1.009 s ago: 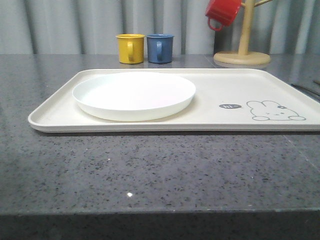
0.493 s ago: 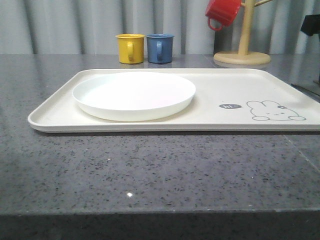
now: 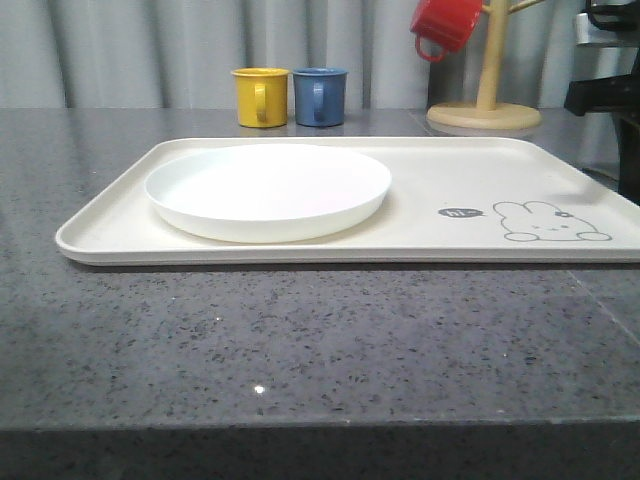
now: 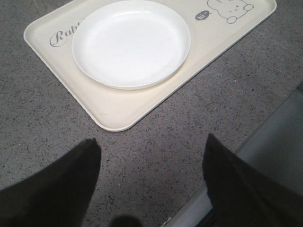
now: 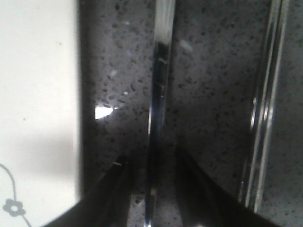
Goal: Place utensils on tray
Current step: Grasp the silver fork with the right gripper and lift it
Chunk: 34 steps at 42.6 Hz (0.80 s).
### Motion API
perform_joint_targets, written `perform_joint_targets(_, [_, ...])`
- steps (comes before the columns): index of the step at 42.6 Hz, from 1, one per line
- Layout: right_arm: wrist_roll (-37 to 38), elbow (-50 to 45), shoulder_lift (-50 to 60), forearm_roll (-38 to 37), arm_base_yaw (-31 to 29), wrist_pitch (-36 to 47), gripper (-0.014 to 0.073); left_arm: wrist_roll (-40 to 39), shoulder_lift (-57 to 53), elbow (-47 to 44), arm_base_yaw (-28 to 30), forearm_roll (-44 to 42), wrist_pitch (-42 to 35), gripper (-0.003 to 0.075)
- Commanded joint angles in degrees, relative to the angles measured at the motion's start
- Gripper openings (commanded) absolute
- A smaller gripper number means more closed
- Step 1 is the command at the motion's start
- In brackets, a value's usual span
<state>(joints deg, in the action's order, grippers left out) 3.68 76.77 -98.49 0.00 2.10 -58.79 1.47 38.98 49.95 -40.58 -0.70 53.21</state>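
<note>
Slim steel utensil lies flat on the dark speckled table, just off the tray's right rim, handle running parallel to that rim. Blur hides whether it is fork or spoon. A second shiny utensil lies alongside it, farther from the tray; type also unclear.

Right hand is low over the first utensil, one finger on either side, gap narrow, pads close to the metal but contact can't be confirmed. In the front view the right arm shows at the table's right edge.

Cream tray sits mid-table, long side toward the front edge, bunny drawing on its right part. White plate rests on the tray's left half, nothing on it.

Left hand hangs above bare table near the front edge, fingers spread wide, holding nothing.

Yellow mug and blue mug stand side by side near the back edge. Red mug hangs on the wooden mug tree at back right.
</note>
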Motion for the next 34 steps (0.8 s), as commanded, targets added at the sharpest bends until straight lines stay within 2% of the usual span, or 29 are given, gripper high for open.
perform_joint_targets(1, [-0.7,1.7,2.0,0.0,-0.3,-0.4,0.0232,-0.5,-0.1,1.5,-0.3,0.2,-3.6,0.0449])
perform_joint_targets(5, [-0.7,1.7,2.4,0.3,-0.3,-1.2,0.0129,-0.5,-0.1,1.5,-0.3,0.2,-3.6,0.0448])
perform_joint_targets(9, [-0.7,1.7,3.0,0.3,-0.3,-1.1,-0.0013,-0.5,-0.1,1.5,-0.3,0.2,-3.6,0.0448])
perform_joint_targets(11, [-0.8,1.9,3.7,0.3,-0.3,-1.0,-0.0043,-0.5,-0.1,1.5,-0.3,0.2,-3.6,0.0448])
perform_joint_targets(20, [-0.8,6.8,7.9,0.8,2.4,-5.1,-0.0053,-0.5,-0.1,1.5,-0.3,0.2,-3.6,0.0447])
perform_joint_targets(26, [-2.9,12.7,8.0,3.1,9.2,-10.4,-0.0049,-0.5,-0.1,1.5,-0.3,0.2,-3.6,0.0447])
perform_joint_targets(34, [-2.2,18.0,5.1,4.9,17.9,-12.5,-0.0045,-0.5,-0.1,1.5,-0.3,0.2,-3.6,0.0447])
